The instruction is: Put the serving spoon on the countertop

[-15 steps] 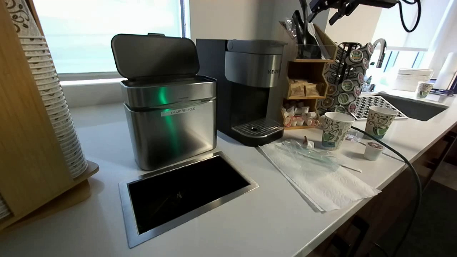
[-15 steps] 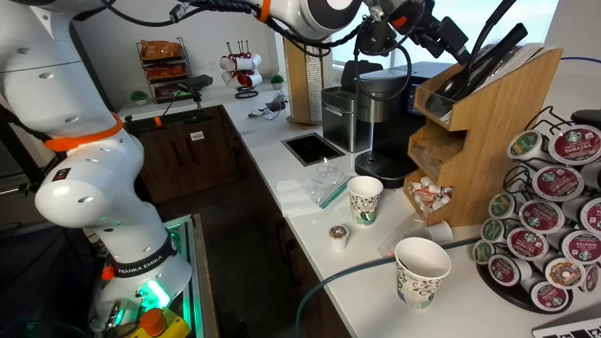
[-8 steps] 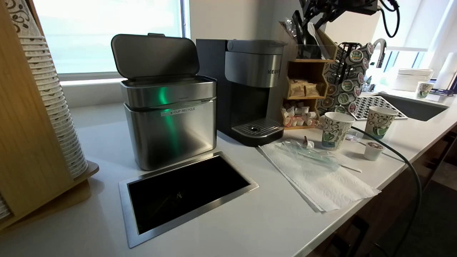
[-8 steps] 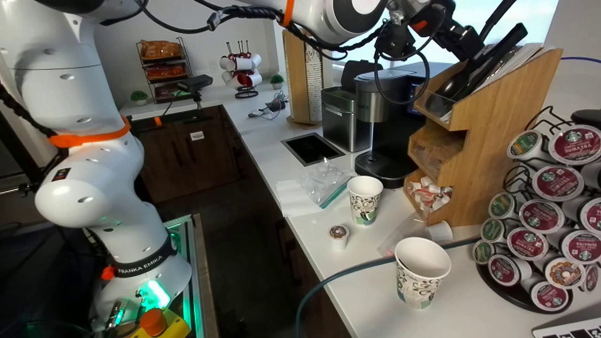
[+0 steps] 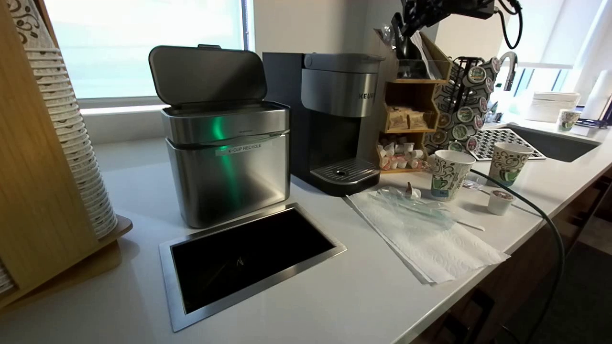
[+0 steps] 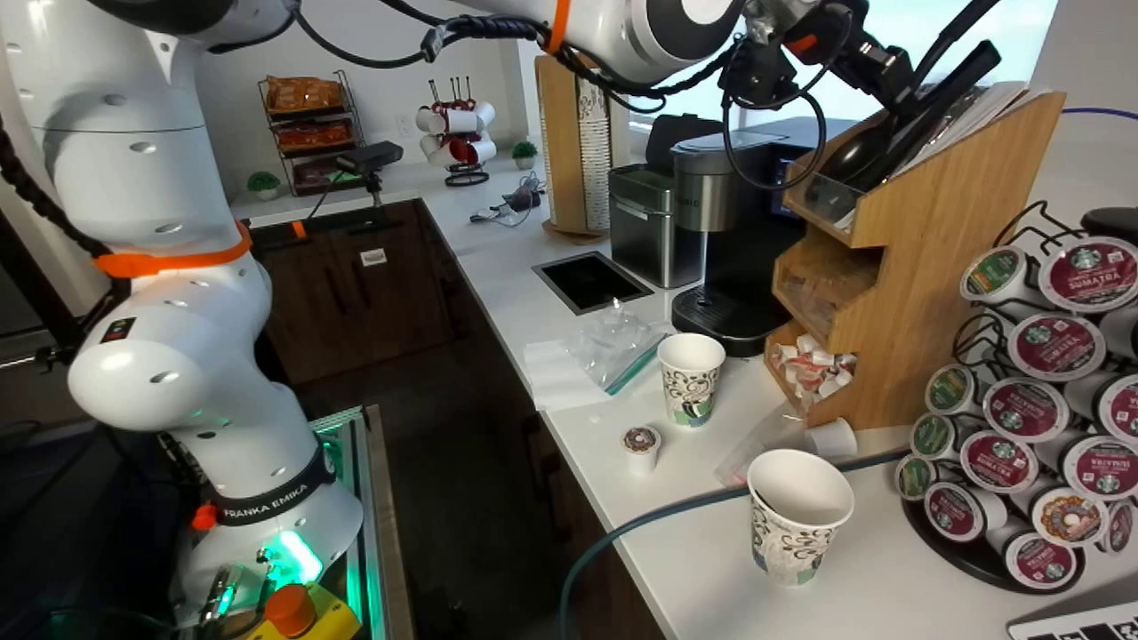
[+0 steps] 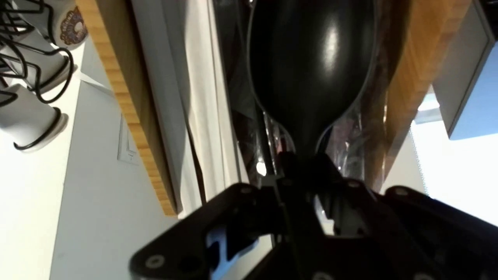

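Observation:
The serving spoon [image 7: 311, 62], black all over, stands slanted in the top compartment of the wooden organizer. Its bowl [image 6: 858, 158] rests low in that compartment, and its handle [image 6: 956, 31] rises past the compartment's top. My gripper [image 7: 305, 165] is shut around the dark handle just beyond the bowl. Black on black makes the exact contact hard to see. In both exterior views the gripper [image 6: 905, 100] is at the organizer's upper opening. The white countertop [image 5: 373, 286] spreads below, with its steel-framed dark inset [image 5: 253, 258].
Another dark utensil [image 6: 960, 84] and white papers [image 7: 206, 97] crowd the spoon inside the organizer [image 6: 960, 231]. The coffee machine [image 5: 339, 95] adjoins it, with a pod carousel [image 6: 1022, 409] opposite. Paper cups [image 6: 692, 378], a plastic bag [image 6: 618, 347], paper towels [image 5: 444, 253] and a cable [image 5: 540, 210] occupy the counter.
My gripper has come in to the organizer's top and its jaws have closed around the spoon's handle. The handle has shifted slightly; objects on the counter have stayed put.

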